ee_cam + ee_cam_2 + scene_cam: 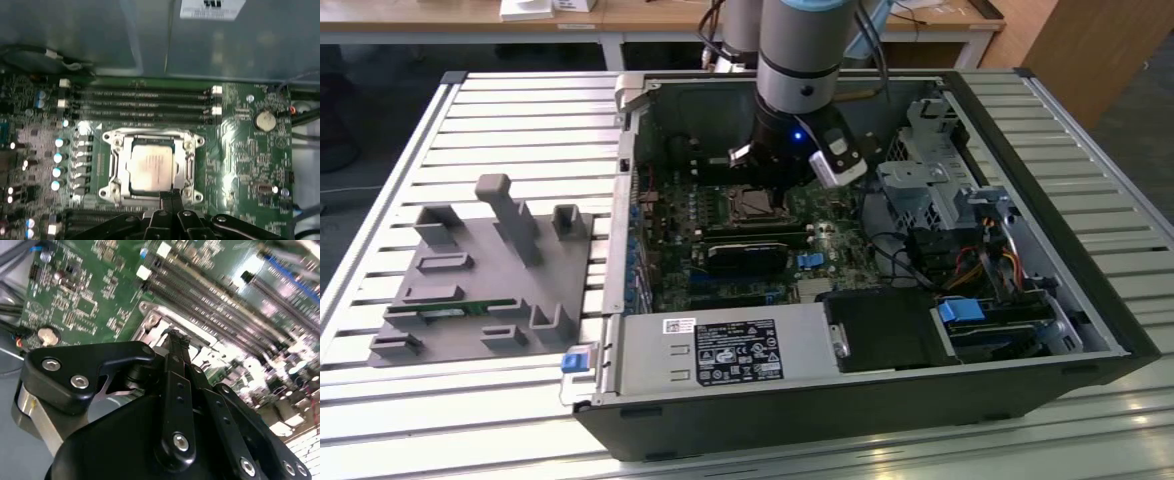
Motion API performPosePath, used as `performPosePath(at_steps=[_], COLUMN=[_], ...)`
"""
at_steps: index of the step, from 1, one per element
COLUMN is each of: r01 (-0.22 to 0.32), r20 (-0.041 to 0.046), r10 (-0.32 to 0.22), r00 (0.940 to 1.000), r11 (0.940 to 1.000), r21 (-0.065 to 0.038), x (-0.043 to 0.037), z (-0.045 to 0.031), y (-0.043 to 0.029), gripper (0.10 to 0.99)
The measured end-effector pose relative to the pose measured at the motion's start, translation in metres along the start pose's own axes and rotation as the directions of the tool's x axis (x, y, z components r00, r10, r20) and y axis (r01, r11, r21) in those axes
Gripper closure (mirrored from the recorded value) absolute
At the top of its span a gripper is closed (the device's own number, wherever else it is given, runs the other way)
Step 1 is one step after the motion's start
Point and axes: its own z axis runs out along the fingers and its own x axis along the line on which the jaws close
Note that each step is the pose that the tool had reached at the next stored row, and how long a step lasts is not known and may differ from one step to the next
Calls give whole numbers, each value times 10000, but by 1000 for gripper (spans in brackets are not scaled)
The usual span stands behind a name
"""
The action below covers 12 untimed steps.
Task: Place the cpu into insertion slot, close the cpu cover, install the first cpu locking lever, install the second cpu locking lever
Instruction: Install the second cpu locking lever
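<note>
The cpu (150, 167), a silver-grey square chip, lies flat in the insertion slot (750, 204) on the green board. The cpu cover (116, 155), a silver metal frame with a window, lies down around the chip. In both wrist views my gripper (170, 196) is shut, its black fingers (176, 347) pressed together with nothing showing between them. The tips hover at the socket's edge, just beside the cover's rim (150, 320). I cannot make out the locking levers apart from the frame. In the exterior view the arm (794, 100) reaches down into the open case over the socket.
Long black memory slots (145, 102) run beside the socket and a coin battery (265, 120) sits farther off. A white-labelled power supply box (720, 352), a black card (747, 255) and a drive cage (921, 190) crowd the case. A grey fixture (480, 280) stands at the exterior view's left.
</note>
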Motion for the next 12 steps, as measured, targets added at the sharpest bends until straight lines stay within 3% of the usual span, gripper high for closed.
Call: performPosePath(at_steps=[3,6,12], r01=[1,-1,0], r20=[0,0,2], r10=[-1,1,0], r00=[10000,10000,10000], r11=[10000,10000,10000], r21=[0,-27,-72], x=[1,24,165], z=[-8,-10,-13], y=[-66,-87,-102], gripper=[980,980,980])
